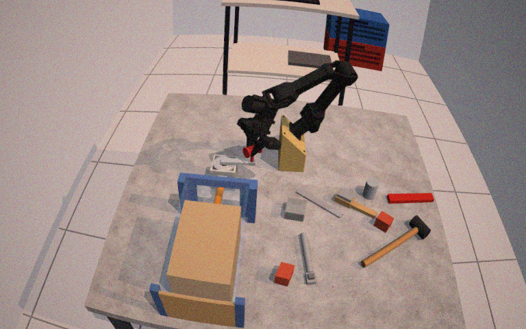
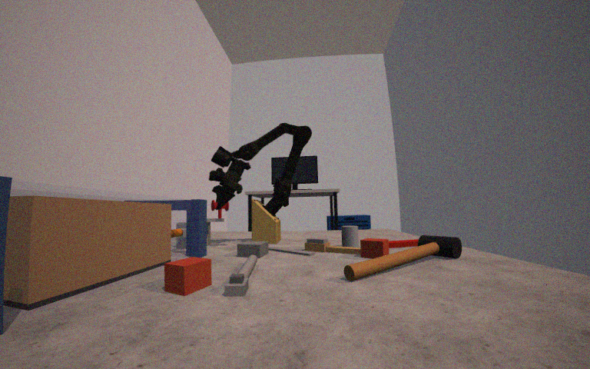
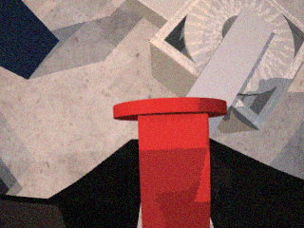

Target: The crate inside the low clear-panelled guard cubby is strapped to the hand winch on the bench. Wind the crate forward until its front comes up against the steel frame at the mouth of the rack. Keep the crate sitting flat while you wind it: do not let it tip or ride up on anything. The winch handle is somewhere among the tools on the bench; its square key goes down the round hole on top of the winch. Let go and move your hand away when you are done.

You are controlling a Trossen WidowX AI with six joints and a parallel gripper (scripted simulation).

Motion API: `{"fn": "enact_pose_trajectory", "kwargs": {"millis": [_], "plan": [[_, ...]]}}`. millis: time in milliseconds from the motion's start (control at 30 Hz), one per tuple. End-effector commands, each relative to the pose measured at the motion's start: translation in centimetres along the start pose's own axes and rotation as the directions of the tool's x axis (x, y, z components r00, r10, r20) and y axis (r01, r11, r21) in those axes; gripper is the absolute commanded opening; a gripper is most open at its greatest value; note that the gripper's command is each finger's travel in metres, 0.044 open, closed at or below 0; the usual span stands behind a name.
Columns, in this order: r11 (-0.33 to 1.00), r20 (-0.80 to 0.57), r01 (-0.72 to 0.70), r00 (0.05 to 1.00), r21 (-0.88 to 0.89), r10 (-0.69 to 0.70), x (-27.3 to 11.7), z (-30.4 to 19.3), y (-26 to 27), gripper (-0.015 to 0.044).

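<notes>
My gripper [image 1: 253, 151] [image 2: 220, 206] [image 3: 168, 148] is shut on the red grip of the winch handle. The handle's grey crank arm [image 1: 237, 160] [image 3: 228, 62] reaches from the grip over the ribbed drum of the winch [image 1: 223, 167] [image 3: 204, 35]. The key end is hidden under the arm. The tan crate [image 1: 205, 240] [image 2: 95, 234] sits flat in the clear-panelled cubby. The blue steel frame [image 1: 217, 179] [image 2: 197, 232] [image 3: 24, 40] stands at its mouth, and the exterior view shows a gap between crate front and frame. An orange strap [image 1: 219, 195] [image 2: 176, 233] runs from the crate towards the winch.
Right of the cubby lie a grey block [image 1: 295, 209], a thin rod [image 1: 318, 203], a wrench-like tool [image 1: 305, 256] and a red block [image 1: 284, 273]. Farther right are a mallet [image 1: 390, 247], a grey cylinder [image 1: 370, 189] and a red bar [image 1: 410, 198]. The yellow arm mount [image 1: 291, 155] stands behind.
</notes>
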State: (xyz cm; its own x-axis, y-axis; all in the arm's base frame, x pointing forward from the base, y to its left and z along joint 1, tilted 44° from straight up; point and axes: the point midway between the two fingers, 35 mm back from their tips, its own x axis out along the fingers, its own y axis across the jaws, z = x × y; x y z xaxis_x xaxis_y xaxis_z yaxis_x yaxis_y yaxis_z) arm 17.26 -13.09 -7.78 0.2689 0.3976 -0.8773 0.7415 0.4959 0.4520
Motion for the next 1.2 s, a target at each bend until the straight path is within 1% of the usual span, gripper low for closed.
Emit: {"fn": "enact_pose_trajectory", "kwargs": {"millis": [0, 1167], "plan": [[0.999, -0.01, 0.05, 0.999, 0.022, -0.049, 0.0, -0.8, -1.9, 0.0], [0.998, -0.009, 0.055, 0.998, 0.022, -0.055, -0.5, -1.2, -7.2, 0.0]]}}
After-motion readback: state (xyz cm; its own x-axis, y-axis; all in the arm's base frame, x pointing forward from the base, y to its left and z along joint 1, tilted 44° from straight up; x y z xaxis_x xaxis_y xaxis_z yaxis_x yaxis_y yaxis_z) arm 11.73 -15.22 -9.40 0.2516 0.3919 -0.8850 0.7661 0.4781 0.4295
